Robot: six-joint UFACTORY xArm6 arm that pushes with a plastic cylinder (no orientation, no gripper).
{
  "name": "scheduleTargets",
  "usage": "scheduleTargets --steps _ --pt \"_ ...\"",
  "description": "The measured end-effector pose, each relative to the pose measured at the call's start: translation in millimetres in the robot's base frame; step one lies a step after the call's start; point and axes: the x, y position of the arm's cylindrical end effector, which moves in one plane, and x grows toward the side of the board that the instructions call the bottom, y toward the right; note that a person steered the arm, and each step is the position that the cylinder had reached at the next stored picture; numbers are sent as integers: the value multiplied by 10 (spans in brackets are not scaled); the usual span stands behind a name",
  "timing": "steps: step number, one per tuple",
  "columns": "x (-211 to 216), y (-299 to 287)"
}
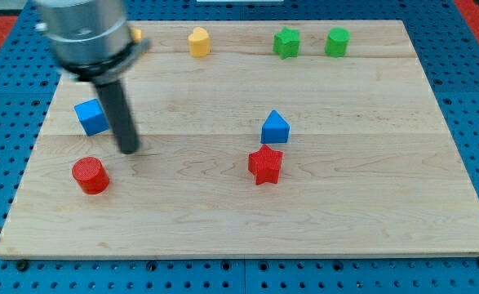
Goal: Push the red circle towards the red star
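Upright, red circle (90,175) sits below-left of my tip (129,150).

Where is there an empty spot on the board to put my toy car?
The widest bare patch is the view's right side, below the two green blocks and right of the red star. The strip along the view's bottom edge is free too. It is crowded on the view's left, where my tip sits between the blue cube and red circle.

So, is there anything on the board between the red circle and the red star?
No. In the camera view the board between the red circle and the red star is bare wood. My tip stands above and right of the circle, off that line.
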Motion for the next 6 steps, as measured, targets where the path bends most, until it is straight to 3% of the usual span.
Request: scheduleTargets --steps 1,2,3,4,5,6 --pt "150 -734" --pt "935 -144" --pt "743 -120" --pt "836 -815" --pt "377 -857" --pt "420 6"
